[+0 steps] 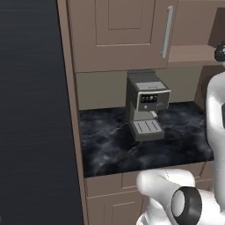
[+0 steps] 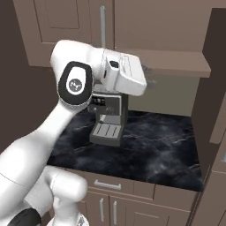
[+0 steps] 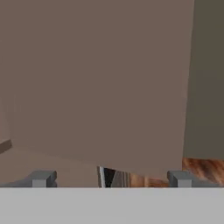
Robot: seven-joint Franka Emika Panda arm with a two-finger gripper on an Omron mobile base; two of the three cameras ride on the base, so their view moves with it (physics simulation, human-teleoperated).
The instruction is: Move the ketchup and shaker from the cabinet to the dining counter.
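Observation:
The brown wooden cabinet (image 1: 114, 35) hangs above the worktop, its panelled door shut, with a long silver bar handle (image 1: 167, 30). To the right of the door, a plain brown shelf (image 2: 176, 62) lies bare. My gripper (image 2: 149, 78) hovers at the shelf's left end, just below its edge, pointing right. In the hand view the gripper (image 3: 111, 179) is open with nothing between its fingertips (image 3: 41, 178), and a flat brown cabinet panel (image 3: 96, 78) stands close ahead. The ketchup, the shaker and the dining counter are out of view.
A grey coffee machine (image 1: 145, 105) stands on the short black-marble worktop (image 1: 110, 145), behind and to the left of my hand. Beige drawer fronts (image 2: 106, 185) run below it. A dark tall panel (image 1: 30, 110) walls off the left side, and a brown side wall (image 2: 212, 88) the right.

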